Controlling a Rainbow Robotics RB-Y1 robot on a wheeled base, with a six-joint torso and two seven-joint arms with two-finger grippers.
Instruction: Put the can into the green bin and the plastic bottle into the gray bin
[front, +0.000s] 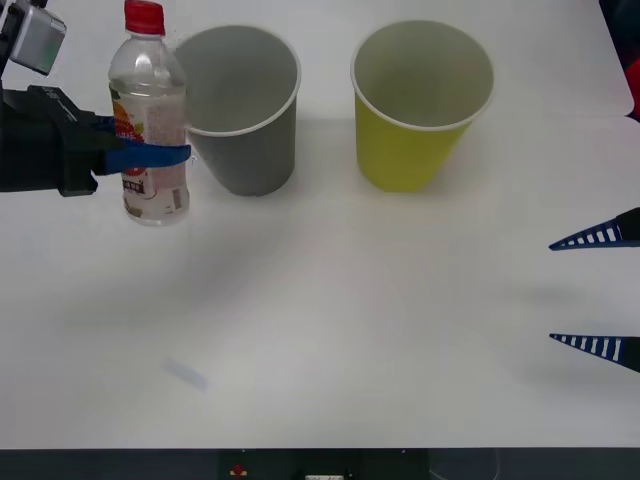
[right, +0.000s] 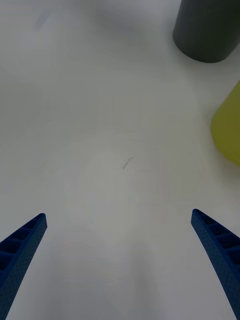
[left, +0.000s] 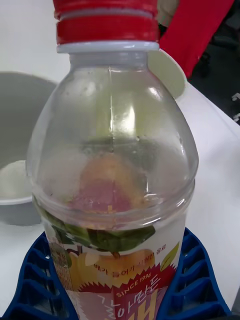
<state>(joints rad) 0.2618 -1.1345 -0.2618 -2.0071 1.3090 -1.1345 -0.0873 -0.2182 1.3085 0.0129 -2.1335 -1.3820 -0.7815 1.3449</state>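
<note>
My left gripper (front: 160, 157) is shut on the plastic bottle (front: 150, 120) around its labelled middle. It holds the bottle upright, just left of the gray bin (front: 250, 160). In the left wrist view the bottle (left: 112, 165) shows a clear body and red cap, with blue fingers (left: 200, 280) on both sides and the gray bin (left: 20, 125) behind it. The green bin (front: 405, 155) stands upright to the right of the gray one. My right gripper (front: 552, 292) waits open at the table's right side; from there (right: 119, 217) I see the gray bin (right: 207, 30) and green bin (right: 227, 125) ahead. The can is out of view.
The white table (front: 330, 340) is bare in front of both bins, with its front edge close to me. Both bins stand near the far edge. Something red (left: 195, 30) hangs beyond the table's far right corner.
</note>
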